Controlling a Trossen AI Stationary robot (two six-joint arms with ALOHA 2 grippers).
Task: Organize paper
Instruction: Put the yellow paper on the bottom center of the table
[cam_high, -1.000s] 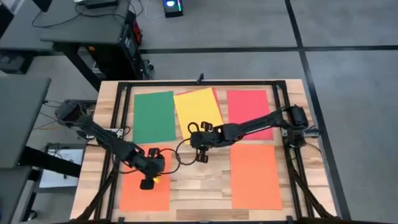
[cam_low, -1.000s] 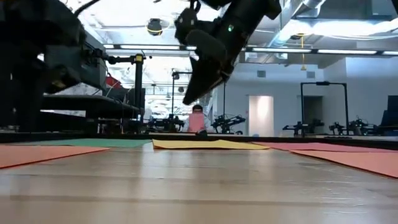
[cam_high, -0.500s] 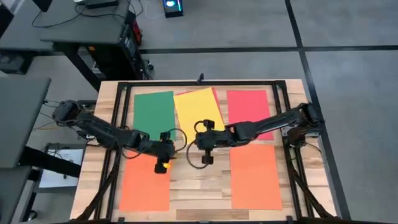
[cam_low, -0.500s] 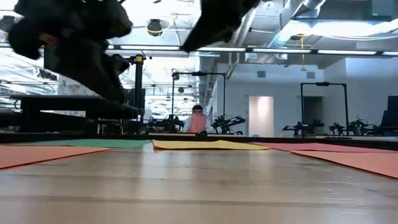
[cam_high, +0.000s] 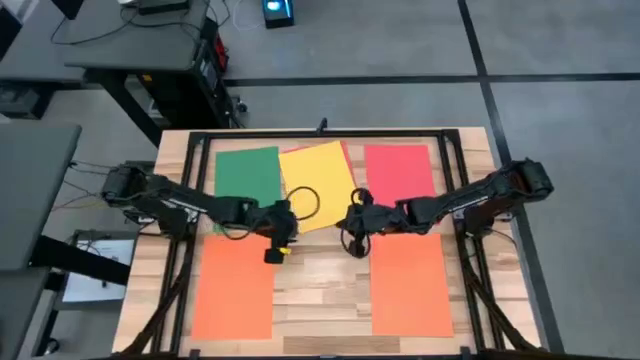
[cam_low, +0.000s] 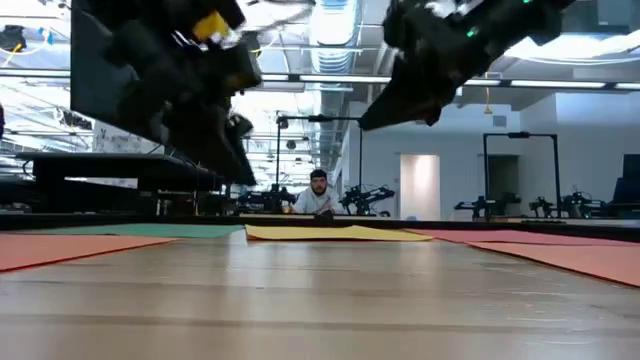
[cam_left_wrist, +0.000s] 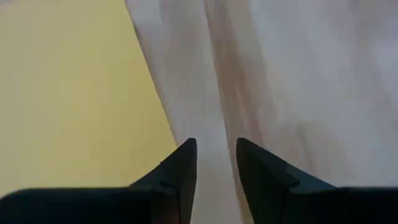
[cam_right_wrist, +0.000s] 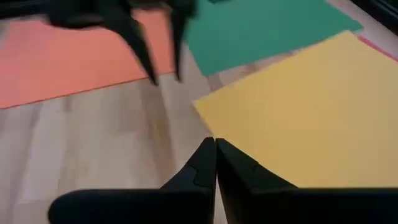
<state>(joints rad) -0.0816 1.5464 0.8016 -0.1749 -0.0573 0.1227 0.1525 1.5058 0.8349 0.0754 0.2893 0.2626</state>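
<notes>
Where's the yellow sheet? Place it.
High view: the yellow sheet lies tilted at the table's far middle, between the green sheet and red sheet.

Paper sheets – two orange (cam_high: 233, 288) (cam_high: 411, 283), one green (cam_high: 247, 177), one yellow (cam_high: 318, 180), one pink-red (cam_high: 399, 170).

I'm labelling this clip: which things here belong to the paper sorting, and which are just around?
Job:
green sheet
yellow sheet
red sheet
left orange sheet
right orange sheet
left gripper, slightly open
right gripper, shut

Just around:
table
black frame
person behind
</notes>
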